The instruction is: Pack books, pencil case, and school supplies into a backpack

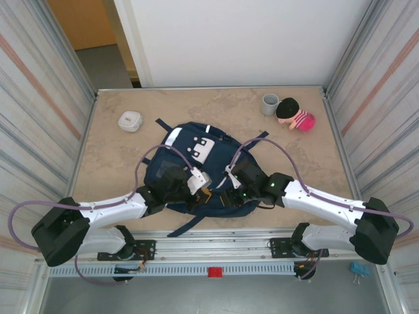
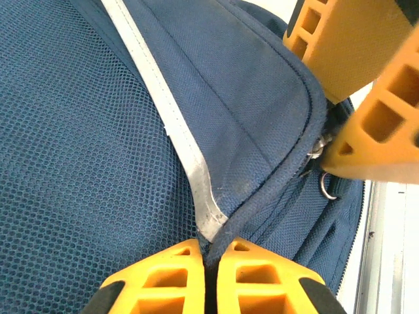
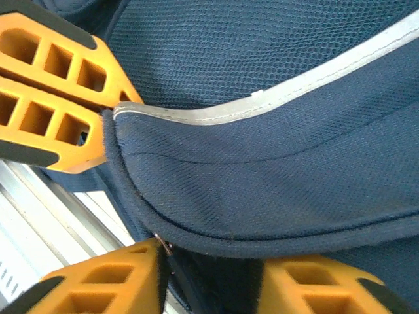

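Navy blue fabric backpack point(image 3: 262, 170): mesh panel above, thin pale grey stripe point(image 3: 294, 91), piped edge below. Left gripper point(image 3: 111, 111), orange ribbed fingers pressed together, pinches edge corner upper left. Right gripper point(image 3: 209, 268) fingers apart at bottom, dark fabric between; grip unclear.

The beige table point(image 1: 327, 163) carries the backpack point(image 1: 222, 147) mid-front. A white box point(image 1: 130, 121) lies far left. Far right, a cup point(image 1: 270, 104) stands just beside a doll point(image 1: 294, 115).
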